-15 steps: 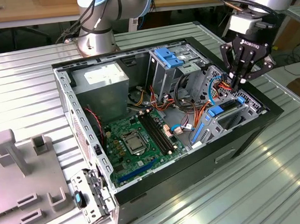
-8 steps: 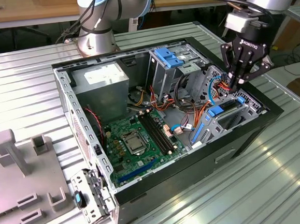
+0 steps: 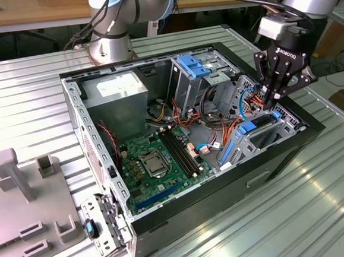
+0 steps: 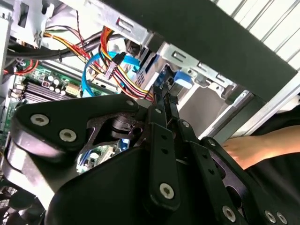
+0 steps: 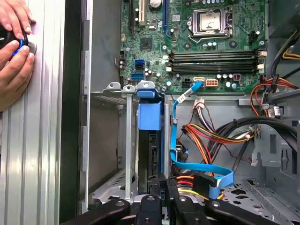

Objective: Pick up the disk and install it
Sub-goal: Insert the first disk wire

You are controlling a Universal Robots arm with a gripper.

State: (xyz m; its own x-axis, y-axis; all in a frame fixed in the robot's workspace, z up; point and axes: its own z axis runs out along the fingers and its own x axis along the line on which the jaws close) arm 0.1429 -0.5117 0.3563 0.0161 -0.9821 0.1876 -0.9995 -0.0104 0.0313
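One gripper, fingers pinched together, poking down into the computer case by the drive bay. Disk sits on edge in its slot, blue frame showing. Guessing closed fingers work as a pusher in that tight gap.
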